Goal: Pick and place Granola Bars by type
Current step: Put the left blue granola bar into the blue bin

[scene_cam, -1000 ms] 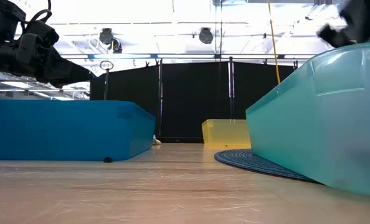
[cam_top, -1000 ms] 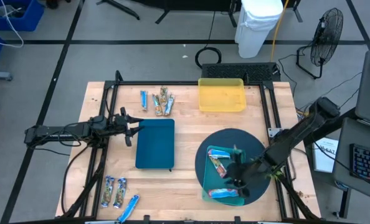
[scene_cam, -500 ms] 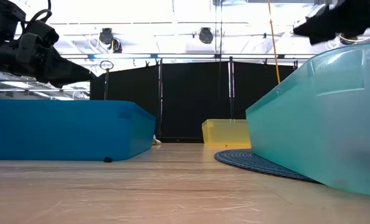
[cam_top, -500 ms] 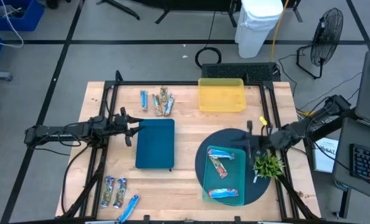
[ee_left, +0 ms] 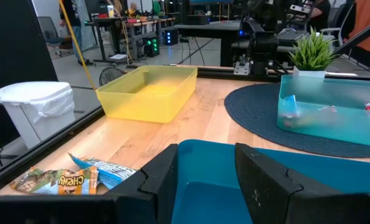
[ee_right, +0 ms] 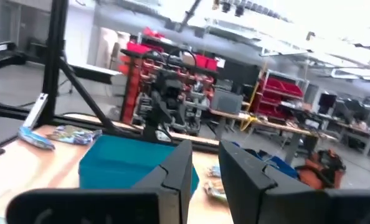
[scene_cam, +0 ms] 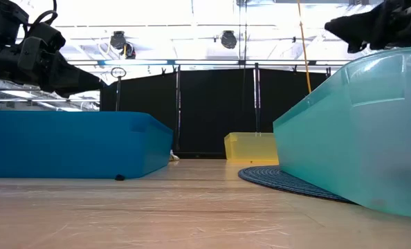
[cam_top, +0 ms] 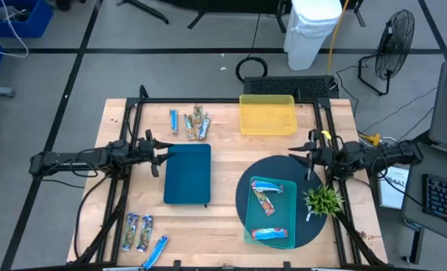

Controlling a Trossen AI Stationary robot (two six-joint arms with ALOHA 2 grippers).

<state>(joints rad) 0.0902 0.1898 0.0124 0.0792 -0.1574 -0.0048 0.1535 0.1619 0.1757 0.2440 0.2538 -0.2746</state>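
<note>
Three bars lie in the teal tray (cam_top: 278,214): a blue one at its far end, a mottled one just nearer and a blue one (cam_top: 269,233) at its near end. A far group of blue and mottled bars (cam_top: 190,122) lies on the table, also seen in the left wrist view (ee_left: 63,180). A near-left group (cam_top: 138,232) and a lone blue bar (cam_top: 154,252) lie by the near edge. My left gripper (cam_top: 157,156) (ee_left: 207,171) hovers open at the blue tray's left edge. My right gripper (cam_top: 307,156) (ee_right: 205,171) is open above the round mat's far right rim.
The dark blue tray (cam_top: 187,174) sits at the table's middle and the yellow tray (cam_top: 268,114) at the far edge. The round dark mat (cam_top: 299,169) carries the teal tray. A small green plant (cam_top: 323,200) stands at the mat's right side. Bare wood lies between the trays.
My right gripper has risen from over the near end of the teal tray and swung back toward the table's right and far side, now above the mat's far right rim. The blue bar stays lying in the tray's near end. My left arm has kept still.
</note>
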